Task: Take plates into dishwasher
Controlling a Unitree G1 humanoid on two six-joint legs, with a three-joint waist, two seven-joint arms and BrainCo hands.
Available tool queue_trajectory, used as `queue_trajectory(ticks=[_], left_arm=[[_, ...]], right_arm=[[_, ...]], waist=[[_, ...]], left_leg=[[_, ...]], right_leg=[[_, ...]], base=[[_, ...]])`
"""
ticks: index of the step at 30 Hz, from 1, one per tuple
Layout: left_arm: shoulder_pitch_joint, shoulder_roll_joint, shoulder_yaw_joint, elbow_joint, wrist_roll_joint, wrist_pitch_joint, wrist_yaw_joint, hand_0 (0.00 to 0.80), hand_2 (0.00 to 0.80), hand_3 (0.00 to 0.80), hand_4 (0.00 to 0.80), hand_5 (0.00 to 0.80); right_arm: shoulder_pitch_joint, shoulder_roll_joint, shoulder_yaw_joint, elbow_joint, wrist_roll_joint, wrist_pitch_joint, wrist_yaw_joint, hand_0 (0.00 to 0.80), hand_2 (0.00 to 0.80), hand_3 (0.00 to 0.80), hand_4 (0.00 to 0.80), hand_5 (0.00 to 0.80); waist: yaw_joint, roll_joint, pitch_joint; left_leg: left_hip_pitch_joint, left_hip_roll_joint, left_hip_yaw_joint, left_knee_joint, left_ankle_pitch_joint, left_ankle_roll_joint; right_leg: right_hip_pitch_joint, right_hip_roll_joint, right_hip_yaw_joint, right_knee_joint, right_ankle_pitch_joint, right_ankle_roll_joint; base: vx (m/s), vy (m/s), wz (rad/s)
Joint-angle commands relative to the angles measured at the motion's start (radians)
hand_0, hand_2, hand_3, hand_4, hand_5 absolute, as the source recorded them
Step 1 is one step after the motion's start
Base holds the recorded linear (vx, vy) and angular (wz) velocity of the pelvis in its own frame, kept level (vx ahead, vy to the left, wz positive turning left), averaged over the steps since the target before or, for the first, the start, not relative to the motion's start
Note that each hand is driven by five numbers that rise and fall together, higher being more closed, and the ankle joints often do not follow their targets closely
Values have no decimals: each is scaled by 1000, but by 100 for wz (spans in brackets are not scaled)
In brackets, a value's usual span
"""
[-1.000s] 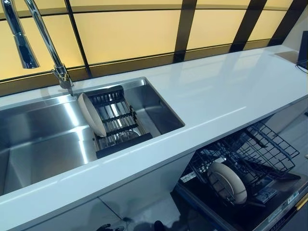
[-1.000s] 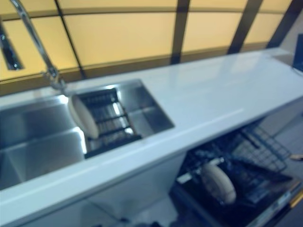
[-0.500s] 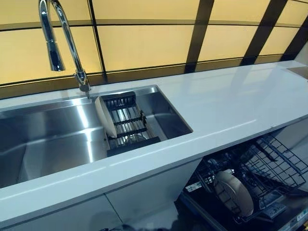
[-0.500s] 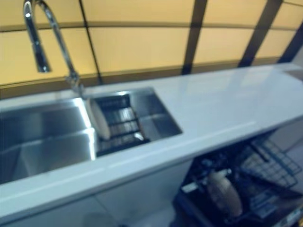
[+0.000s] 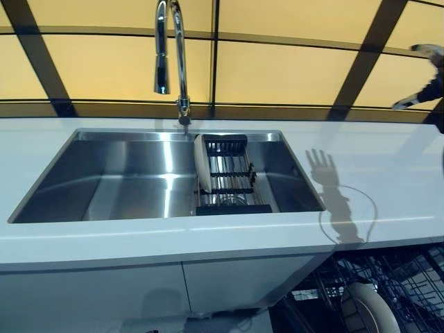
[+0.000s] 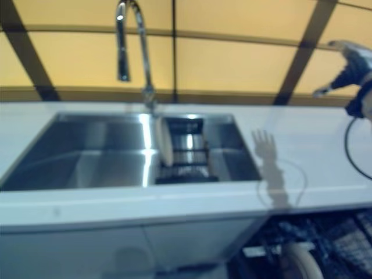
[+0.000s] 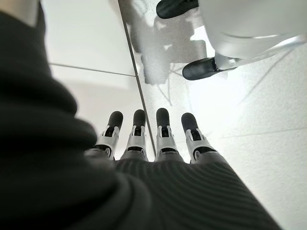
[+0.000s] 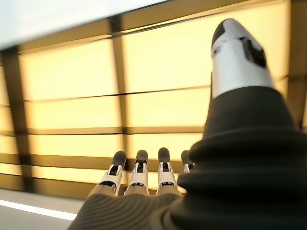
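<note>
Your right robot hand (image 6: 349,67) is raised at the far right of the head views, over the bench (image 5: 388,173), with its fingers (image 8: 139,175) straight and nothing in them. It was not in either head view a moment ago, so the arm has come up. Your left robot hand (image 7: 148,143) shows only in its own wrist view, hanging down toward the floor with fingers extended and empty.

Well away from the right hand, off to its left and lower, one plate (image 5: 202,163) stands on edge in the dark rack (image 5: 229,173) inside the sink (image 5: 125,180), just below the tap (image 5: 170,48). Below the hand, under the bench edge, a second plate (image 5: 368,309) already sits upright in the dishwasher basket (image 5: 409,284).

The larger change is the camera: the whole picture has swung so that the sink now sits square in the middle and the dishwasher has slid to the lower right corner. The plates themselves appear not to have moved. I read this as you turning to face the sink for the remaining plate; the reach across to it has not yet begun, and neither hand is near it.
</note>
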State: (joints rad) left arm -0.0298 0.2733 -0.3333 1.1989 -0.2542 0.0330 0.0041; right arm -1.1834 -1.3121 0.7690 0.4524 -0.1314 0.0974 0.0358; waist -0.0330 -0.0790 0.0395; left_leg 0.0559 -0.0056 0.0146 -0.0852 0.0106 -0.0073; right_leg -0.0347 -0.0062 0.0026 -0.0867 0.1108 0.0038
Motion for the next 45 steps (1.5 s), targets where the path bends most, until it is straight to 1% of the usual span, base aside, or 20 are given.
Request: queue_trajectory(ticks=[1, 3, 5, 8, 13, 22, 28, 31, 34, 39, 45], left_arm=[[-18, 49, -18, -1, -16, -18, 11, 0, 0, 0, 0, 0], [-16, 54, -16, -6, -23, -23, 13, 0, 0, 0, 0, 0], [-18, 61, -12, -9, -34, -27, 12, 0, 0, 0, 0, 0], [-23, 70, -5, -14, -50, -34, 6, 0, 0, 0, 0, 0], [-28, 74, -1, -21, -69, -55, 6, 0, 0, 0, 0, 0], [-40, 84, -2, -40, -124, -73, 10, 0, 0, 0, 0, 0], [-50, 88, -22, -51, -141, -81, -5, 0, 0, 0, 0, 0], [-58, 88, -28, -56, -148, -84, -14, 0, 0, 0, 0, 0], [-53, 87, -32, -62, -153, -89, -13, 0, 0, 0, 0, 0], [-59, 91, -40, -62, -157, -87, -17, 0, 0, 0, 0, 0], [-68, 90, -32, -65, -160, -78, -19, 0, 0, 0, 0, 0]], right_arm=[[-168, -4, 92, 3, -153, -38, -32, 0, 0, 0, 0, 0], [-203, 4, 139, -9, -231, -56, -57, 0, 0, 0, 0, 0], [-221, 12, 171, -26, -316, -63, -95, 0, 0, 0, 0, 0], [-241, 9, 207, -56, -429, -63, -109, 0, 0, 0, 0, 0], [-252, -5, 239, -83, -504, -56, -143, 0, 0, 0, 0, 0], [-326, 17, 293, -23, -514, -33, -221, 0, 0, 0, 0, 0], [-418, 34, 343, 14, -475, -25, -271, 0, 0, 0, 0, 0], [-453, 48, 361, 16, -486, -32, -263, 0, 0, 0, 0, 0], [-483, 60, 380, -1, -466, -21, -266, 0, 0, 0, 0, 0], [-497, 80, 365, -18, -459, -22, -276, 0, 0, 0, 0, 0], [-490, 101, 348, -63, -472, -27, -245, 0, 0, 0, 0, 0]], waist=[[28, -51, 24], [39, -53, 39], [45, -53, 56], [50, -53, 78], [52, -48, 111], [60, -34, 171], [64, -11, 202], [68, -3, 209], [74, 1, 215], [80, 1, 227], [84, -4, 229]], left_leg=[[-30, -22, -36, -2, -36, 43], [-46, -23, -44, -2, -30, 43], [-64, -24, -52, -2, -23, 43], [-86, -27, -61, -2, -14, 43], [-120, -32, -74, -2, -1, 42], [-185, -37, -93, -2, 26, 39], [-222, -44, -107, -2, 42, 35], [-233, -46, -112, -2, 46, 34], [-242, -47, -114, -2, 50, 34], [-258, -48, -116, -2, 55, 34], [-259, -49, -121, -2, 55, 33]], right_leg=[[23, 2, 24, -1, -45, 44], [12, 0, 12, -1, -43, 45], [0, -1, 0, -1, -41, 45], [-16, -3, -12, -1, -37, 47], [-43, -6, -25, -1, -32, 47], [-97, -7, -43, -1, -21, 43], [-126, -13, -59, -1, -18, 41], [-134, -16, -67, -1, -19, 41], [-141, -18, -73, -1, -18, 41], [-152, -19, -83, -1, -17, 40], [-151, -18, -94, -1, -20, 39]], base=[[-9, 7, 28], [-13, -6, 25], [-26, -12, 13], [-24, -8, 23], [-15, -4, 11], [-7, -20, 4], [1, -12, 8], [9, 1, 6], [18, 4, 4], [1, -1, 9], [-1, -2, 4]])
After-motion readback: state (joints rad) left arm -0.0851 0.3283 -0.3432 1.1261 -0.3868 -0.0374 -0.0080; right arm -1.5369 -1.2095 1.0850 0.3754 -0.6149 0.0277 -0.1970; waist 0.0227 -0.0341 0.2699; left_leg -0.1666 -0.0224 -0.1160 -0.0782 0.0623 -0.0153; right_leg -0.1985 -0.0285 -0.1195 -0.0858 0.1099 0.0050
